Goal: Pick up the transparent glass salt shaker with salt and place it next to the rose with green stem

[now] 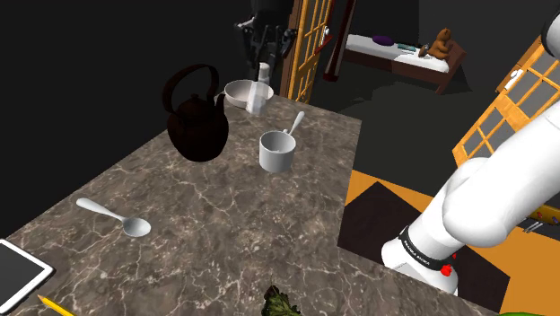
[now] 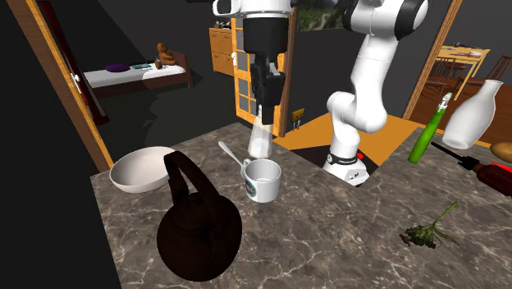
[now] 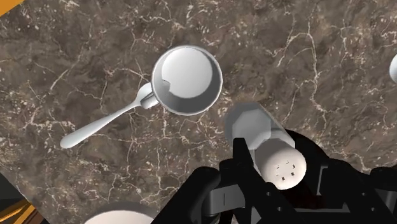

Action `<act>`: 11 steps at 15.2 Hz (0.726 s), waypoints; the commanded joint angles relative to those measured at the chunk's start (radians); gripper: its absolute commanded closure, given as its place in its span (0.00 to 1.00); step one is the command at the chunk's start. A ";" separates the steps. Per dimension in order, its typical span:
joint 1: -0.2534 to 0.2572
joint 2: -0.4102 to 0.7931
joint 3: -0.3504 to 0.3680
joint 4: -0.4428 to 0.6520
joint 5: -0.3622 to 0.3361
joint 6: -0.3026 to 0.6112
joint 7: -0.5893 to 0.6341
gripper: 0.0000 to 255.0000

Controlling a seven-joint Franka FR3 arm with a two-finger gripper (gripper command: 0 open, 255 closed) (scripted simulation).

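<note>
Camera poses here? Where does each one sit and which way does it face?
Shoulder: off to one side of the base, looking down the marble table toward the kettle; white arm at its right.
Second exterior: across the table, facing back at the arm; gripper over the salt shaker.
Wrist: on the hand, looking down at the table; jaws clasp the salt shaker beside the mug.
Shared: all three show salt shaker and mug.

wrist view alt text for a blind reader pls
The black gripper clasps a salt shaker near its white holed cap, over a dark marbled counter. A white mug with a spoon stands just beyond it.
</note>
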 commanded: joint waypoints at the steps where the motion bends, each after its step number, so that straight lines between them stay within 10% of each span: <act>1: 0.020 -0.013 0.026 -0.015 0.006 0.006 0.047 1.00; 11: 0.118 -0.012 0.173 -0.005 0.011 0.020 0.291 1.00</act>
